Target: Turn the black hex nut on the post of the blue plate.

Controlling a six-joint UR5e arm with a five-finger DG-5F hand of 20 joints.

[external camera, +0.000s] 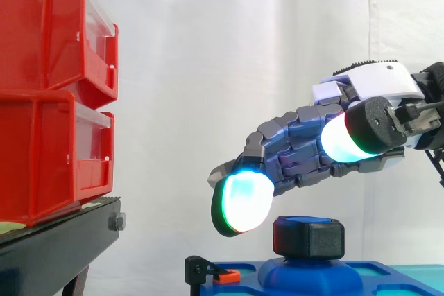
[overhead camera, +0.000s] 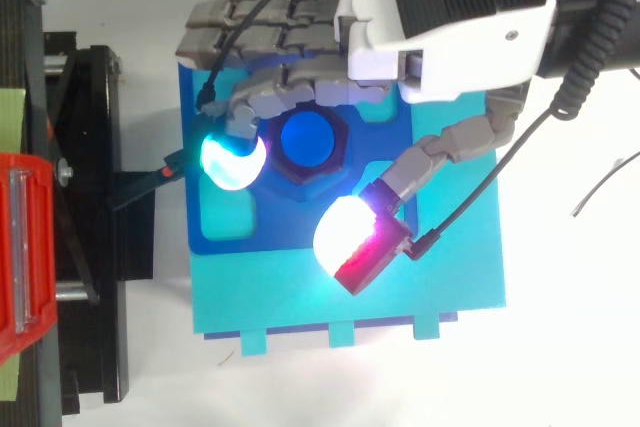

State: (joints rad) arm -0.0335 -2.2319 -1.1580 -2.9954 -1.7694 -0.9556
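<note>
Black hex nut [external camera: 309, 237] ungripped | hand [external camera: 298, 143] spread loosely above, holding nothing | risk: pads [external camera: 243, 202] close high, skid off flats

From the side, the nut [external camera: 312, 239] hides the post inside it, so I can't make out any thread. The plate [external camera: 388, 279] runs off the bottom edge. The bins [external camera: 48, 102] are cut at the left and top, and the stand [external camera: 55, 247] at the lower left corner. Looking down, the hand [overhead camera: 440, 17] and its fingers [overhead camera: 250, 22] cover one whole edge of the plate and part of the nut's rim.
</note>
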